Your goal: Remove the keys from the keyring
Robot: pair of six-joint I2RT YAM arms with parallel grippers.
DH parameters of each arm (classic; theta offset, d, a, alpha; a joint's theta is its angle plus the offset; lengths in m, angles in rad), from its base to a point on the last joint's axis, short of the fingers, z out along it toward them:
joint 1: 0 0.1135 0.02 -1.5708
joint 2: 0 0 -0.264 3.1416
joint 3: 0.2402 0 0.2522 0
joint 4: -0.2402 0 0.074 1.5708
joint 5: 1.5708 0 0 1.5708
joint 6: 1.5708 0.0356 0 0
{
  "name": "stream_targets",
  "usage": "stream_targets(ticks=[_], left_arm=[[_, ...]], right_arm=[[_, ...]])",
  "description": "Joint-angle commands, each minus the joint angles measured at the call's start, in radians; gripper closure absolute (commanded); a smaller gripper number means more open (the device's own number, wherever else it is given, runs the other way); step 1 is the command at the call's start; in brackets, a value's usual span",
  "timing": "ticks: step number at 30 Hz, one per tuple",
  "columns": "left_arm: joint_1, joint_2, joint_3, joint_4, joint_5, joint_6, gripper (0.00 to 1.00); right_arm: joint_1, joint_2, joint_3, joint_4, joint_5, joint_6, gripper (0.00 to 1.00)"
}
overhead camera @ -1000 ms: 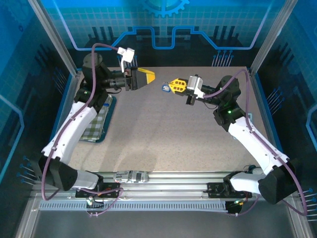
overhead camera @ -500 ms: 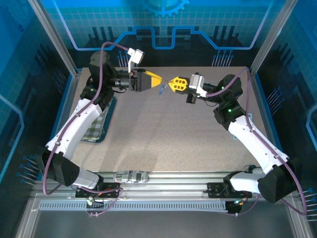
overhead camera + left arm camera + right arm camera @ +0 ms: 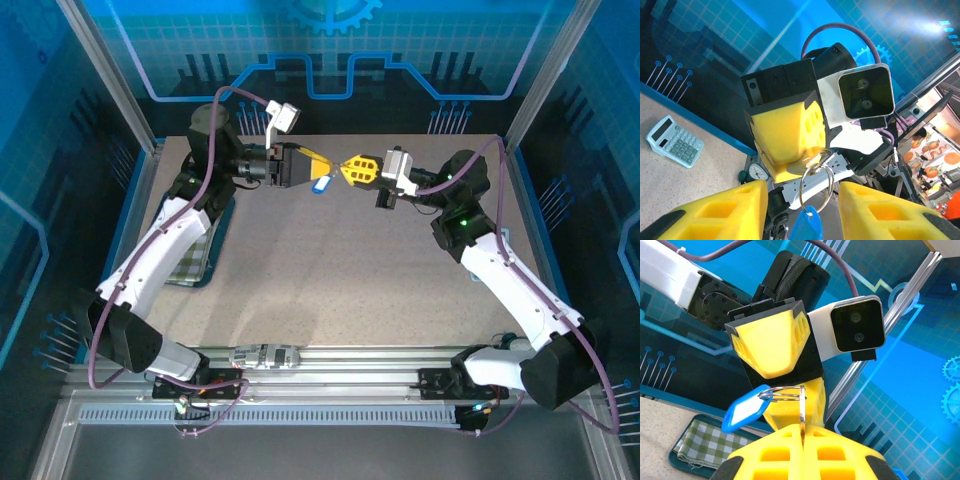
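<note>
My right hand point(image 3: 802, 436) is closed on the key point(image 3: 786, 391), and the keyring hangs from it between the open fingers of my left hand point(image 3: 801, 202).

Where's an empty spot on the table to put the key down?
The table is bare across the middle, from the tray over to the right arm and down to the rail. It's crowded at the far edge, where the left hand and right hand meet around the ring and key.
</note>
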Motion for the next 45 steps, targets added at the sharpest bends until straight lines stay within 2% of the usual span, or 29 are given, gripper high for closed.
stream_targets(ticks=[1, 7, 13, 15, 18, 29, 33, 36, 40, 42, 45], left_arm=[[-0.01, 0.011, 0.035, 0.009, 0.031, -0.006, 0.63], [-0.016, 0.015, 0.037, 0.02, 0.04, -0.015, 0.69], [-0.018, 0.015, 0.03, 0.034, 0.046, -0.028, 0.88], [-0.018, 0.015, 0.017, 0.086, 0.042, -0.067, 0.95], [-0.015, 0.016, -0.009, 0.189, 0.029, -0.15, 1.0], [0.026, 0.022, -0.133, 0.602, -0.071, -0.47, 1.0], [0.029, 0.018, -0.145, 0.605, -0.093, -0.467, 1.0], [0.03, 0.013, -0.149, 0.594, -0.111, -0.456, 1.0], [0.029, 0.003, -0.153, 0.528, -0.106, -0.409, 1.0], [0.033, -0.006, -0.168, 0.495, -0.11, -0.384, 0.83], [0.055, -0.031, -0.207, 0.497, -0.119, -0.368, 0.7]], right_arm=[[-0.008, 0.002, 0.04, 0.004, -0.019, -0.002, 1.0], [0.0, 0.007, 0.049, -0.022, -0.018, -0.023, 1.0], [0.004, 0.006, 0.048, -0.019, 0.0, -0.033, 1.0], [0.01, 0.002, 0.043, -0.016, 0.017, -0.044, 1.0], [0.026, -0.01, 0.028, -0.021, 0.057, -0.081, 1.0], [0.034, -0.056, -0.066, 0.099, 0.102, -0.053, 1.0], [0.038, -0.068, -0.083, 0.104, 0.102, -0.054, 1.0], [0.06, -0.074, -0.073, 0.04, 0.113, -0.109, 1.0], [0.063, -0.068, -0.066, 0.027, 0.158, -0.117, 1.0], [0.054, -0.068, -0.056, 0.019, 0.15, -0.112, 1.0], [0.041, -0.064, -0.037, -0.013, 0.133, -0.113, 1.0]])
